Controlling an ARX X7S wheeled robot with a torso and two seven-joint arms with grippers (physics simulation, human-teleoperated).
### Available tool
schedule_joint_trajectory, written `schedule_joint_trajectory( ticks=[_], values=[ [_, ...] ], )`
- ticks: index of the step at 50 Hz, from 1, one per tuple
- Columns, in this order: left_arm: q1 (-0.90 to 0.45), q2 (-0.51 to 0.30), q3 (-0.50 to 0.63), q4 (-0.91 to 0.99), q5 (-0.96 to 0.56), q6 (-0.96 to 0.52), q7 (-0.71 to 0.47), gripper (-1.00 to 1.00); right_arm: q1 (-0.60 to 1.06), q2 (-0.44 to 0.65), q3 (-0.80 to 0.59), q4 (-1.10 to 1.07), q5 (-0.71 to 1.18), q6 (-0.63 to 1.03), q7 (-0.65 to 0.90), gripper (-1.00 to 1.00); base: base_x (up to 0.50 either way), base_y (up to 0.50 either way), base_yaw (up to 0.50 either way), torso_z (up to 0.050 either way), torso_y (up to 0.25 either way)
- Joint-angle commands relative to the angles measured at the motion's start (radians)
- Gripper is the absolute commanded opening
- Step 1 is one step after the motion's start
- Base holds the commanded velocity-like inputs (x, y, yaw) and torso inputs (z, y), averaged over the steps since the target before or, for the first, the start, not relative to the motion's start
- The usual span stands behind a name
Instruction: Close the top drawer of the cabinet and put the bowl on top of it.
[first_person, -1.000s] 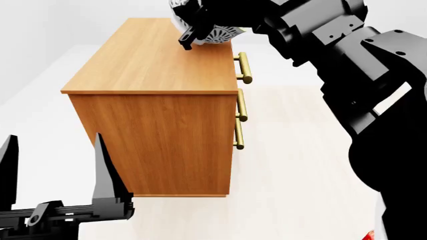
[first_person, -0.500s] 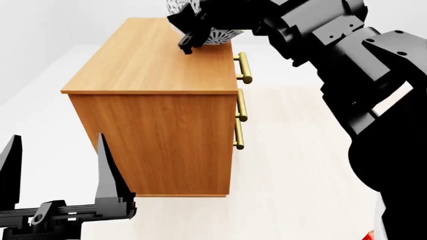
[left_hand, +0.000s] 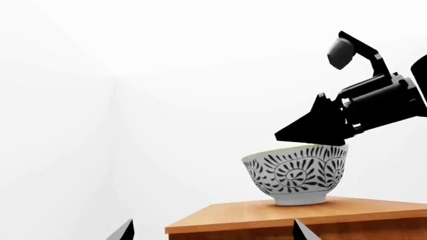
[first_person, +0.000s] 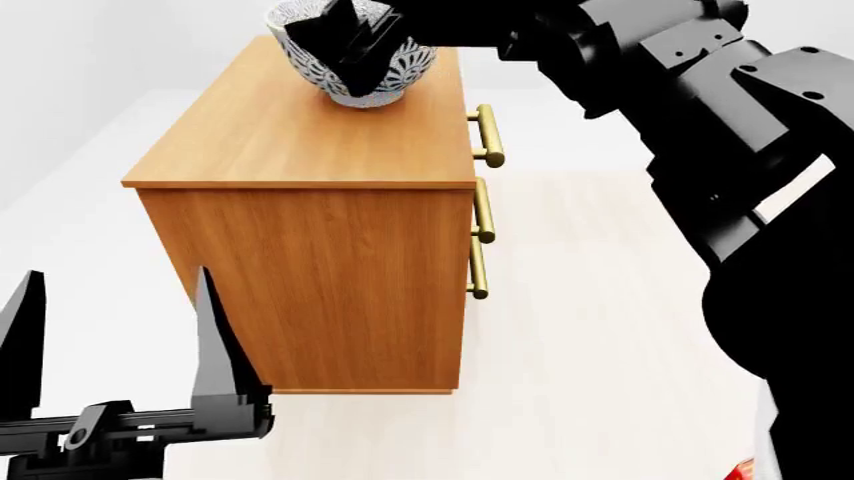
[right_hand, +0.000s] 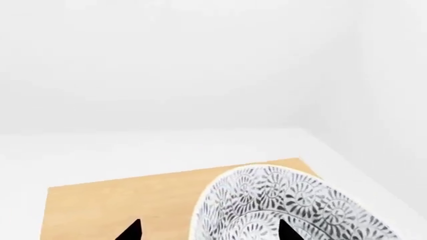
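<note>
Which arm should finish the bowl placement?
Right. Its gripper is at the bowl, which stands upright on the cabinet. The left gripper hangs open, low beside the cabinet, far from the bowl.

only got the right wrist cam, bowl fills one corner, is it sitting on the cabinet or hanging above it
Observer: Sitting. The left wrist view shows the bowl upright, its foot on the cabinet top.
Operator: top drawer shut?
Observer: It looks shut. In the head view the top drawer has its handle in line with the two below, and no front sticks out.
Operator: where's the left pincer
Observer: The left pincer is open, low beside the cabinet, touching nothing.
</note>
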Motion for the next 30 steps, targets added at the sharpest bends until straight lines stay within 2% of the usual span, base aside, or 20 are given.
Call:
schedule_joint_trajectory(
  ticks=[1, 8, 9, 10, 11, 14, 17, 23, 24, 27, 30],
  values=[
    [-0.001, 0.000, 0.004, -0.005, 0.001, 0.002, -0.003, 1.00, 0.016, 0.000, -0.013, 0.013, 0.064, -0.012, -0.015, 1.00, 0.00, 0.00, 0.00, 0.000, 0.000],
    [0.000, 0.000, 0.009, -0.006, 0.006, 0.004, -0.005, 1.00, 0.030, 0.000, -0.011, 0.039, 0.088, -0.043, -0.013, 1.00, 0.00, 0.00, 0.00, 0.000, 0.000],
    [-0.018, -0.018, -0.021, 0.031, -0.018, -0.030, -0.003, 1.00, 0.032, 0.000, -0.010, 0.044, 0.094, -0.049, -0.010, 1.00, 0.00, 0.00, 0.00, 0.000, 0.000],
    [-0.074, -0.051, -0.057, 0.180, -0.090, -0.180, -0.012, 1.00, 0.038, 0.000, -0.006, 0.054, 0.104, -0.067, -0.006, 1.00, 0.00, 0.00, 0.00, 0.000, 0.000],
    [-0.110, -0.065, -0.062, 0.237, -0.123, -0.311, -0.031, 1.00, 0.042, 0.000, -0.006, 0.060, 0.112, -0.077, -0.002, 1.00, 0.00, 0.00, 0.00, 0.000, 0.000],
    [-0.175, -0.275, 0.040, 0.238, -0.243, -0.289, -0.260, 1.00, 0.060, 0.000, -0.003, 0.082, 0.140, -0.119, 0.004, 1.00, 0.00, 0.00, 0.00, 0.000, 0.000],
    [-0.195, -0.374, 0.107, 0.238, -0.281, -0.248, -0.374, 1.00, 0.085, 0.000, 0.011, 0.125, 0.169, -0.193, 0.000, 1.00, 0.00, 0.00, 0.00, 0.000, 0.000],
    [-0.192, -0.377, 0.124, 0.208, -0.264, -0.213, -0.371, 1.00, 0.132, 0.034, 0.031, 0.123, 0.167, -0.294, 0.059, 1.00, 0.00, 0.00, 0.00, 0.000, 0.000],
    [-0.188, -0.378, 0.126, 0.210, -0.257, -0.210, -0.373, 1.00, 0.139, 0.137, 0.040, -0.027, 0.167, -0.313, 0.171, 1.00, 0.00, 0.00, 0.00, 0.000, 0.000],
    [-0.183, -0.382, 0.127, 0.215, -0.247, -0.204, -0.376, 1.00, 0.154, 0.320, 0.029, -0.425, 0.122, -0.353, 0.391, 1.00, 0.00, 0.00, 0.00, 0.000, 0.000],
    [-0.189, -0.390, 0.123, 0.223, -0.248, -0.204, -0.380, 1.00, 0.178, 0.437, 0.032, -0.648, 0.085, -0.382, 0.535, 1.00, 0.00, 0.00, 0.00, 0.000, 0.000]
  ],
)
